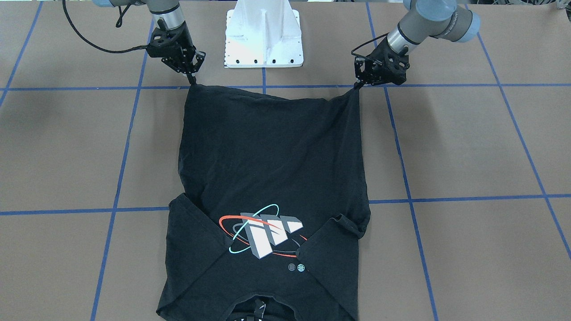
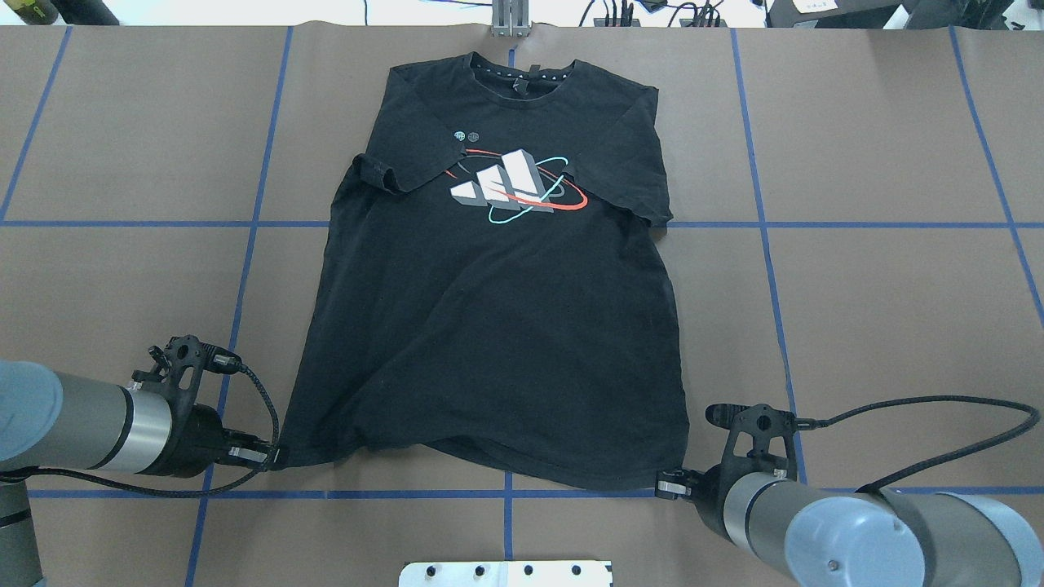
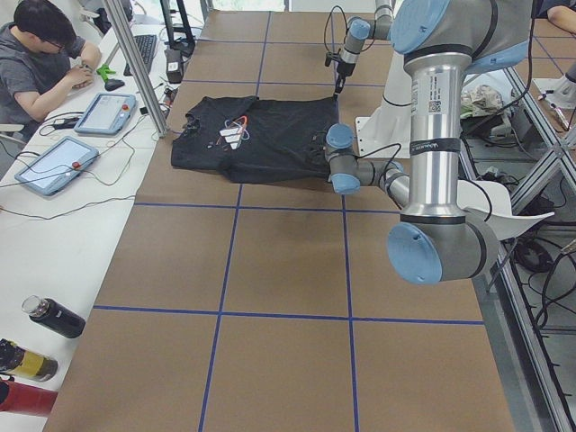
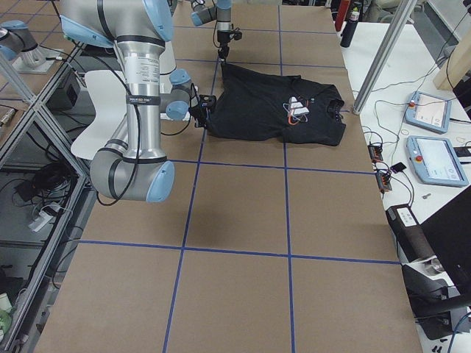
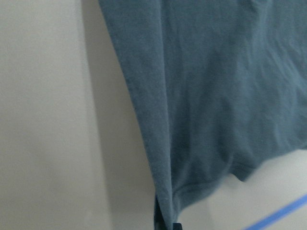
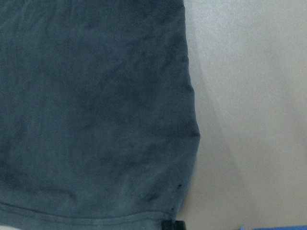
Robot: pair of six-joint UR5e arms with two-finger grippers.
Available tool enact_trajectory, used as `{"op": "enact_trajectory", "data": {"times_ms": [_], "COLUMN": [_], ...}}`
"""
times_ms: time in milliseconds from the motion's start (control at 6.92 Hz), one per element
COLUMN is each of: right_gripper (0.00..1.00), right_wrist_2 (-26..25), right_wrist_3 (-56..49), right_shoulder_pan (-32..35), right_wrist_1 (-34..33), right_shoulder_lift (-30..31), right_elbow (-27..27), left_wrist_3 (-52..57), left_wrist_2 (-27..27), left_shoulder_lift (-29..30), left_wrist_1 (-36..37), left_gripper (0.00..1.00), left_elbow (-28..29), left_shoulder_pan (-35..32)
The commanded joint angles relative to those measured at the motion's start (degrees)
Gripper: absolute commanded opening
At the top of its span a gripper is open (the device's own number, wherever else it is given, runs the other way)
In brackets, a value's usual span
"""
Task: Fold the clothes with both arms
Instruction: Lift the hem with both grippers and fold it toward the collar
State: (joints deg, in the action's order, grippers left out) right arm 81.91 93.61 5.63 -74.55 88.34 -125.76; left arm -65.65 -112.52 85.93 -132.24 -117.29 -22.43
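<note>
The black T-shirt [image 2: 489, 310] lies print side up on the table, collar at the far edge, both short sleeves folded in toward the white, red and teal print [image 2: 514, 187]. My left gripper [image 2: 273, 456] is shut on the near hem corner on its side, which also shows in the front-facing view [image 1: 357, 85]. My right gripper [image 2: 665, 487] is shut on the other hem corner [image 1: 192, 81]. The hem hangs slack between them and sags a little in the middle. Each wrist view shows the pinched corner [image 5: 165, 211] [image 6: 172, 211].
The white pedestal base [image 1: 264, 35] stands between the arms at the near table edge. Blue tape lines [image 2: 758, 224] cross the brown table. In the left side view an operator [image 3: 40, 63] sits at a side bench with tablets, and bottles [image 3: 54, 317] lie there.
</note>
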Motion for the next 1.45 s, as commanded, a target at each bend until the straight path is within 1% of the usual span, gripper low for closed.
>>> {"op": "enact_trajectory", "data": {"times_ms": [0, 145, 289, 434, 578, 723, 867, 1012, 1156, 1301], "right_gripper": [0.00, 0.00, 0.00, 0.00, 0.00, 0.00, 0.00, 0.00, 0.00, 0.00], "right_wrist_2": [12.51, 17.53, 20.37, 21.53, 21.62, 21.54, 21.54, 21.45, 21.45, 21.71], "right_wrist_3": [-0.53, -0.62, -0.62, -0.54, -0.53, -0.53, -0.62, -0.71, -2.36, -6.38], "right_shoulder_pan": [4.73, 5.00, 3.87, 2.12, 1.76, 3.93, 8.13, 13.48, 17.79, 21.58], "right_wrist_1": [-0.24, -0.24, -0.24, -0.33, -0.33, -0.76, -2.77, -2.79, -2.79, -2.96], "right_shoulder_lift": [3.22, 5.59, 6.05, 6.31, 6.49, 6.23, 5.53, 1.26, -3.39, -6.31], "right_elbow": [-7.79, -12.18, -15.62, -18.79, -19.95, -19.09, -17.69, -13.06, -6.67, -3.47], "left_wrist_3": [0.09, 0.09, 0.09, 0.09, 0.09, -0.09, 0.09, 0.17, 0.00, -0.09], "left_wrist_2": [-8.28, -11.20, -12.18, -13.85, -14.04, -13.17, -12.90, -6.11, -3.08, -2.01], "left_shoulder_lift": [-0.24, -2.33, -4.26, -4.81, -4.64, -4.11, -0.71, 3.23, 6.84, 10.71], "left_wrist_1": [12.12, 14.62, 14.73, 14.82, 15.34, 18.48, 20.95, 21.06, 21.41, 21.41], "left_gripper": [0.00, 0.00, 0.00, 0.00, 0.00, 0.00, 0.00, 0.00, 0.00, 0.00], "left_elbow": [-10.89, -15.91, -18.83, -20.34, -20.53, -19.74, -17.47, -13.71, -9.41, -5.02], "left_shoulder_pan": [-0.51, -0.60, -0.51, -0.51, -0.51, -1.73, -4.53, -7.34, -8.93, -12.78]}}
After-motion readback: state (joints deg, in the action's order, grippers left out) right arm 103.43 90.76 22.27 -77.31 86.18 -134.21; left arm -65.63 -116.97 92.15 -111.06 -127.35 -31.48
